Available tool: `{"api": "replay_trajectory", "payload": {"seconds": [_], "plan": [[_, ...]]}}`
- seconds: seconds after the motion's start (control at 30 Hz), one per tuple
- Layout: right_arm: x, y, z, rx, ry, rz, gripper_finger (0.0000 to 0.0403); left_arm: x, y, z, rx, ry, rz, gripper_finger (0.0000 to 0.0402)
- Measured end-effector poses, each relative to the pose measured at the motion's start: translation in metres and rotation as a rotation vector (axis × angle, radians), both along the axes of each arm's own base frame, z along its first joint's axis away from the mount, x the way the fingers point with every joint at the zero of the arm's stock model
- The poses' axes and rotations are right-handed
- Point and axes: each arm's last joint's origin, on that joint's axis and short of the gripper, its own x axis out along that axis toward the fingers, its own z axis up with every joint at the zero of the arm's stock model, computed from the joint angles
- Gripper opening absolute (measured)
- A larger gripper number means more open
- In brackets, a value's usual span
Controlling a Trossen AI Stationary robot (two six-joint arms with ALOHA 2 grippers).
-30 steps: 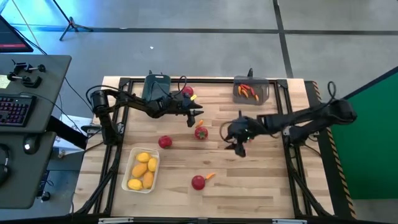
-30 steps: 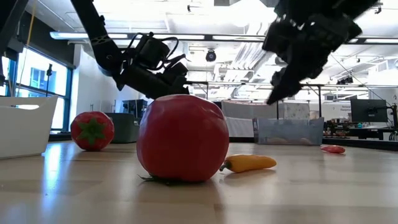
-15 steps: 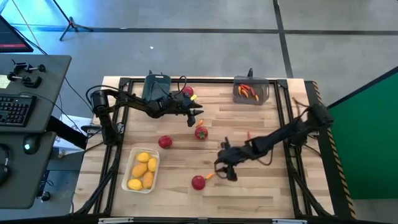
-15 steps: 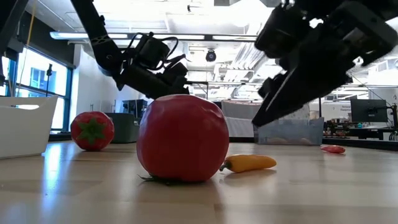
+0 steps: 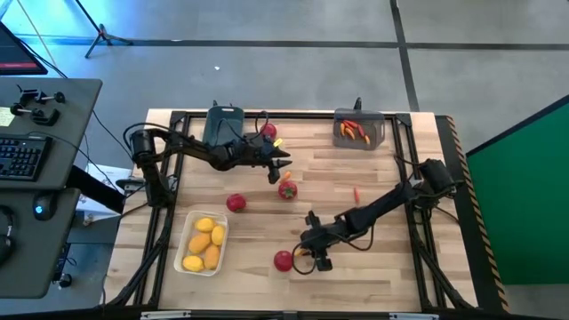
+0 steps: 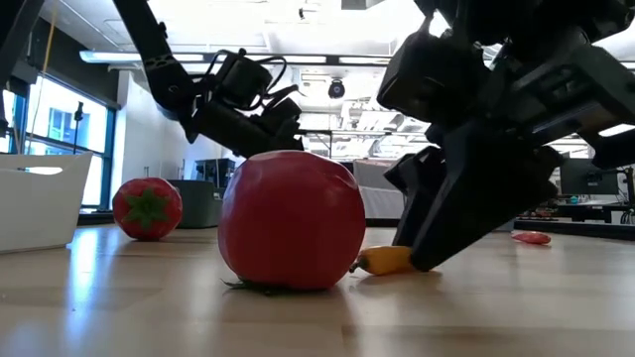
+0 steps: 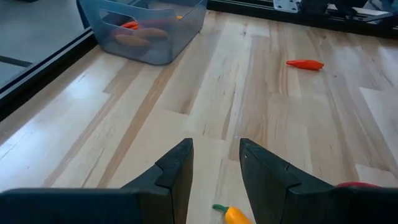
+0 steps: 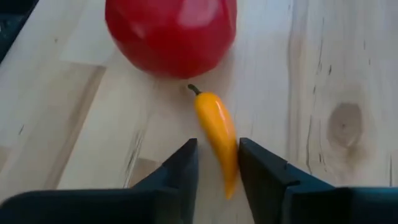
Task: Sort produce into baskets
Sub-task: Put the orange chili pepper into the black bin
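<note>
Right gripper [image 8: 216, 163] is down on the table, fingers closing around the little orange pepper [image 8: 216, 130] lying just beside a red tomato [image 8: 171, 32]; not clearly clamped yet. Pepper looks light, thin, slick plastic, so pinch mid-body. Left gripper [image 7: 214, 163] hovers part-open and empty near the far edge.

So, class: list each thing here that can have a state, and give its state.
Left gripper: open, empty, above the table.
Right gripper: open, astride the orange pepper, not clamped.
White tray: holds lemons.
Translucent bin: holds peppers.
Front tomato: loose on the table.
</note>
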Motion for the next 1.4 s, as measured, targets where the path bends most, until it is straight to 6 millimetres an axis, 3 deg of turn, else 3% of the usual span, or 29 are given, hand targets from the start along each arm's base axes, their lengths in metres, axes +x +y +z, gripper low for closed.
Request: {"api": "replay_trajectory", "payload": {"seconds": [0.2,0.3,0.53,0.77,0.93,1.13,1.4], "plan": [[-0.002,-0.004,0.002,-0.021,0.024,-0.036,0.0012,0.001,-0.002,0.001,0.007,-0.005,0.041,0.0119],[-0.006,-0.018,0.011,-0.016,0.086,-0.097,0.0013,0.001,0.000,0.003,-0.017,-0.033,0.062,0.0113],[-0.028,-0.079,0.055,-0.160,0.201,-0.388,0.0003,-0.004,0.019,0.006,-0.013,-0.074,0.098,0.0091],[-0.067,-0.164,0.111,-0.284,0.206,-0.703,0.0002,-0.008,0.027,0.007,-0.017,-0.080,0.086,0.0085],[-0.096,-0.220,0.138,-0.305,0.123,-1.028,0.0001,-0.007,0.026,0.007,-0.016,-0.079,0.079,0.0085],[-0.122,-0.281,0.132,-0.304,0.199,-1.266,0.0001,-0.006,0.022,0.006,-0.026,-0.078,0.068,0.0086],[-0.134,-0.348,0.086,-0.172,0.324,-1.317,0.0000,-0.006,0.019,0.003,-0.033,-0.047,0.059,0.0086]]}}
